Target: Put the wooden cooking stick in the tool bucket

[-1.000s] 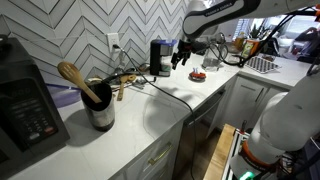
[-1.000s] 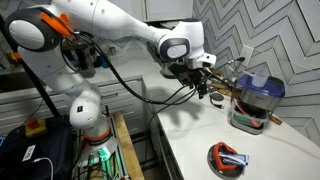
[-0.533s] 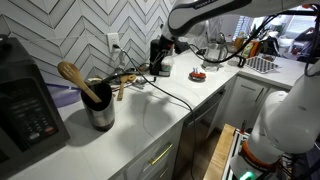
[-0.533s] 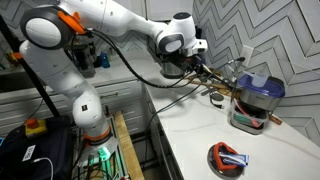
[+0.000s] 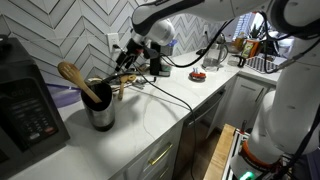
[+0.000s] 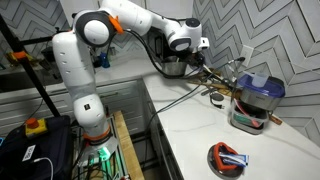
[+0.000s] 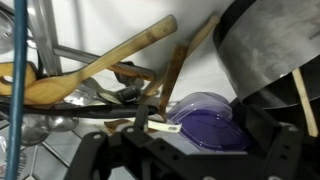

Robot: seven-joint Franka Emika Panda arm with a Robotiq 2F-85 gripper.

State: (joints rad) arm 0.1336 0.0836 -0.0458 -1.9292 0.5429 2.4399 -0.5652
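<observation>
The wooden cooking stick (image 7: 100,65) lies in a pile of utensils on the counter, its oval head at the left of the wrist view and its handle running up to the right. The pile also shows in an exterior view (image 5: 121,86). The steel tool bucket (image 5: 100,110) stands beside the pile and also shows in the wrist view (image 7: 265,50). Another wooden spoon (image 5: 70,72) stands in it. My gripper (image 5: 127,63) hovers just above the pile, open and empty, and shows in both exterior views (image 6: 192,66). Its dark fingers (image 7: 100,152) frame the bottom of the wrist view.
A purple bowl (image 7: 205,115) lies between the pile and the bucket. A large black appliance (image 5: 25,105) stands at the counter's left end and a coffee maker (image 5: 160,55) behind the pile. A red-rimmed dish (image 6: 228,157) and a cable (image 5: 170,95) lie on the counter.
The arm has swung from beside the coffee maker toward the utensil pile. The gripper stays open and empty. The utensils and bucket have not moved.
</observation>
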